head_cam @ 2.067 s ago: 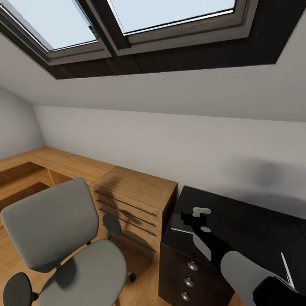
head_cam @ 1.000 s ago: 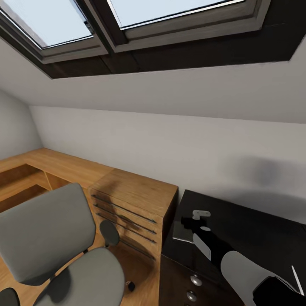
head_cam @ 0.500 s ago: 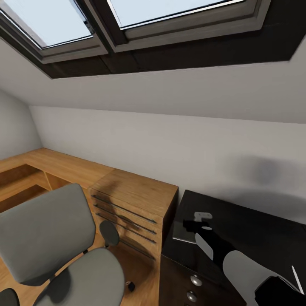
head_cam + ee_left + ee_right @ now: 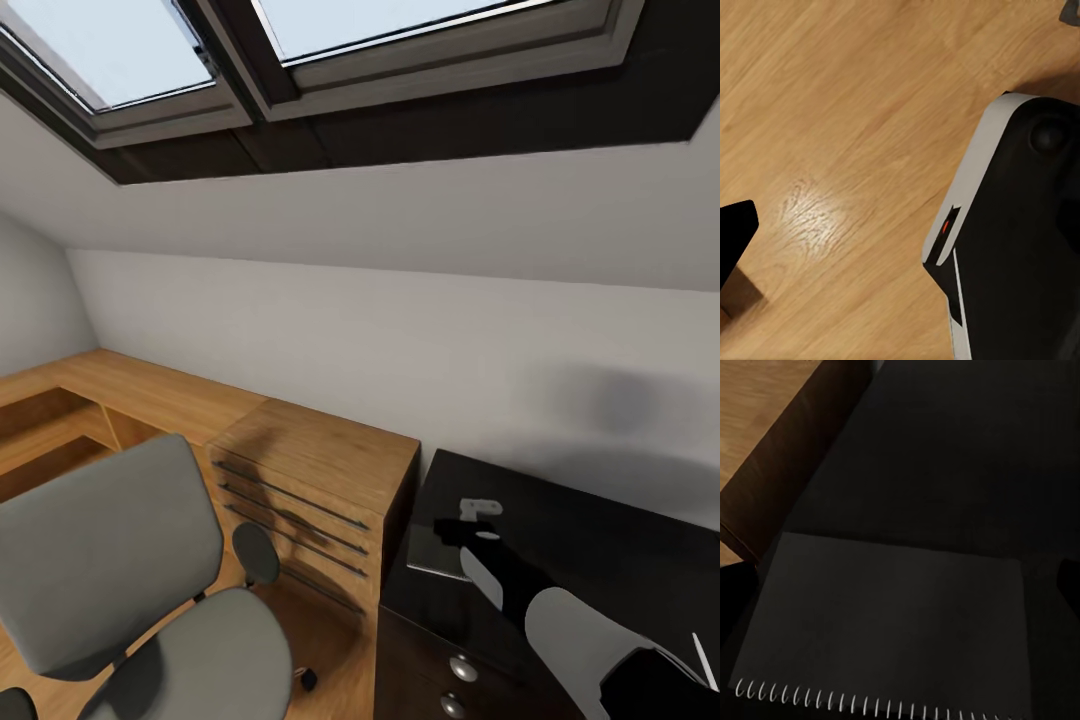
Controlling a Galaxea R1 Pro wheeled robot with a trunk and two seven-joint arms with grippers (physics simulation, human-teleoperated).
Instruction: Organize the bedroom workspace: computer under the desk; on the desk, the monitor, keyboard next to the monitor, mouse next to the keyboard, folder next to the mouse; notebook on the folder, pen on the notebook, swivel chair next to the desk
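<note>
— R gripper (image 4: 462,525), what's it doing?
— Hangs over the notebook (image 4: 892,615), jaws spread wide and nothing in them. Wrist cam has a dark finger (image 4: 732,585) at each side of the cover, clear of it as far as I can tell.
— Where's the notebook exactly?
— Flat on the desk (image 4: 600,540), at the corner nearest the wood cabinet (image 4: 320,470), one edge close to the desk's rim. Spiral wire runs along one side.
— How'll it handle?
— My guess: light, thin, a bit floppy, smooth cover. Lying flat gives no gap to get under, so a top-down pinch prob won't bite.
— So grab where?
— Prob the edge near the desk's rim: slide it out a little, then pinch cover and pages together. Spiral side is stiffer but the wire could slip betw. the pads. Hold it level or it'll sag and fan open.
— L gripper?
— Can't tell its state. That cam looks down at wood floor (image 4: 832,112) w/ one dark tip at the frame edge.
— Other bits?
— Pen (image 4: 705,660) on the desk well off to the R; chair (image 4: 120,560) beside the cabinet.
</note>
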